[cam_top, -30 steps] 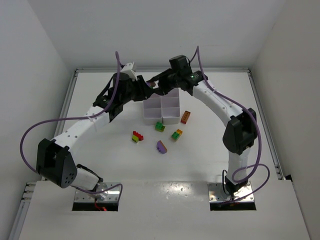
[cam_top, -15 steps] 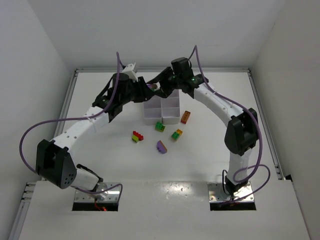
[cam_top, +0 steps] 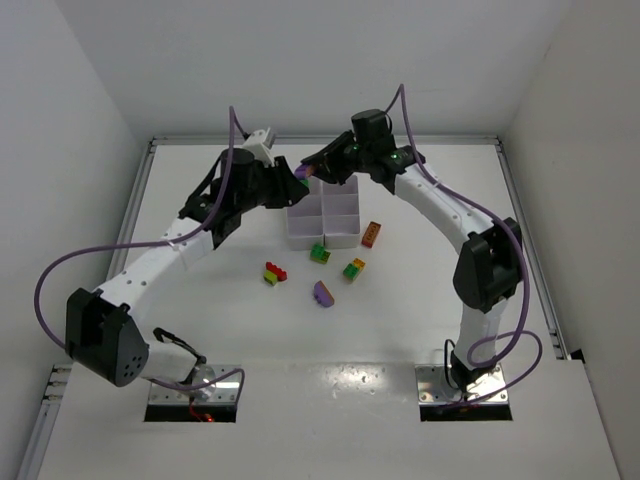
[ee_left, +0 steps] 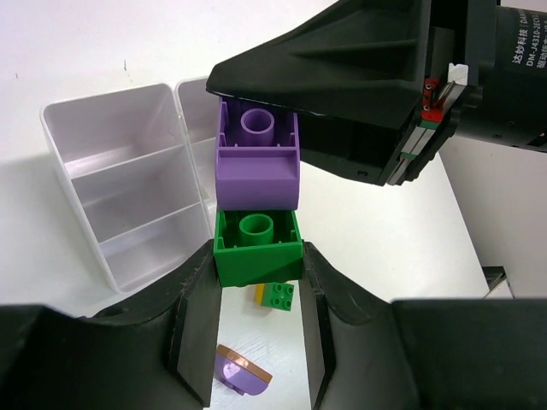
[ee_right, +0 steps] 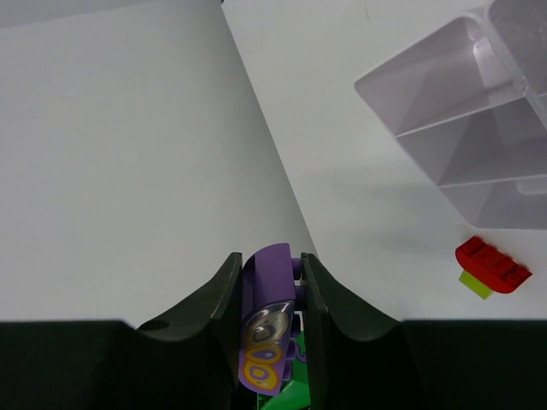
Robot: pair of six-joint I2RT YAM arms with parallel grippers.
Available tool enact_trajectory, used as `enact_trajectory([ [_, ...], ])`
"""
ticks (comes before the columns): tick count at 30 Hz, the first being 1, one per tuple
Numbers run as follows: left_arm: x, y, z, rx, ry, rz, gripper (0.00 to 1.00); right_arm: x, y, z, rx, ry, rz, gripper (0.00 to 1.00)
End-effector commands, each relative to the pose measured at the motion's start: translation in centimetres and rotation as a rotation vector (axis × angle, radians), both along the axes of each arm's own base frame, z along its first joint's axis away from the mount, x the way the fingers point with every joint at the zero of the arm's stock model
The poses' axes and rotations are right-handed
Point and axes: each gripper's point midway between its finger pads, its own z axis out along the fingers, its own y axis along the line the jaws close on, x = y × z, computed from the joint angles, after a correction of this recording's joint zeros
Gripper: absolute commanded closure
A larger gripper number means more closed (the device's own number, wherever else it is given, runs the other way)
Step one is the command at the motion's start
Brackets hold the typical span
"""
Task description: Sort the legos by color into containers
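right end effector (ee_right: 268, 275) has clamped purple brick (ee_left: 256, 162); left end effector (ee_left: 256, 265) grips green brick (ee_left: 256, 242) above white table (cam_top: 420, 295).

White tabletop (cam_top: 420, 300), nothing fancy. The six-slot white tray (cam_top: 303, 238) sits toward the far middle. Loose bits around it:
- orange-brown brick (cam_top: 371, 234) just beside it at 4 o'clock
- green-and-yellow brick (cam_top: 319, 253) right at 6
- green-and-orange clump (cam_top: 354, 268) at 5
- red-and-lime clump (cam_top: 274, 272) at 7
- purple piece (cam_top: 323, 293) further out at 6
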Motion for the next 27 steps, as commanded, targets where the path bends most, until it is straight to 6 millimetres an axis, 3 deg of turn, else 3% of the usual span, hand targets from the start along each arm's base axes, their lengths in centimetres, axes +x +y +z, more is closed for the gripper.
enact_trajectory([
  [1,-0.1,0.1,2.8,-0.031,-0.09,0.002,1.0,-0.4,-0.4,2.5,0.023,-0.054,0.011,1.0],
  [5,-0.3,0.5,2.7,-0.012,-0.09,0.009,1.0,-0.6,-0.5,2.7,0.029,-0.049,0.007,1.0],
  [6,-0.7,0.9,2.3,0.014,-0.089,0.011,1.0,-0.5,-1.1,1.7,0.018,-0.029,-0.004,1.0],
  [7,-1.1,1.3,2.8,0.023,-0.103,0.016,1.0,-0.2,-2.4,2.3,0.017,-0.047,-0.023,1.0],
  [8,-1.7,1.7,1.8,0.059,-0.082,0.007,1.0,0.1,-3.3,2.4,0.009,-0.054,-0.034,1.0],
  [9,-1.7,2.6,1.9,0.077,-0.085,0.026,1.0,0.4,-4.6,1.7,-0.022,-0.063,-0.051,1.0],
  [11,-2.5,4.2,1.4,0.106,-0.078,0.044,1.0,1.8,-8.8,3.1,-0.041,-0.125,-0.121,1.0],
  [12,-3.1,5.0,0.0,0.146,-0.051,0.041,1.0,2.2,-10.7,2.5,-0.099,-0.155,-0.136,1.0],
  [13,-3.2,5.9,-0.5,0.17,-0.046,0.06,1.0,3.1,-13.6,2.8,-0.141,-0.195,-0.179,1.0],
  [14,-3.6,6.5,-0.6,0.188,-0.057,0.067,1.0,3.4,-15.2,3.0,-0.193,-0.243,-0.184,1.0],
  [16,-3.4,8.7,-2.2,0.256,-0.035,0.115,1.0,3.2,-18.6,3.1,-0.415,-0.39,-0.133,1.0],
  [19,-3.2,12.3,-4.4,0.357,0.02,0.194,1.0,1.7,-22.3,1.3,-0.771,-0.531,0.037,1.0],
  [20,-3.1,13.1,-5.3,0.385,0.046,0.21,1.0,0.8,-24.0,-0.9,-0.87,-0.489,0.076,1.0],
  [22,-3.2,15.0,-8.3,0.469,0.145,0.203,1.0,-0.7,-25.7,-3.5,-1.024,-0.496,0.22,1.0],
  [24,-3.3,16.5,-10.3,0.53,0.217,0.196,1.0,-2.1,-26.9,-6.2,-1.092,-0.452,0.321,1.0],
  [27,-3.0,16.9,-13.1,0.581,0.294,0.161,0.99,-4.2,-27.6,-9.8,-1.135,-0.422,0.483,1.0],
])
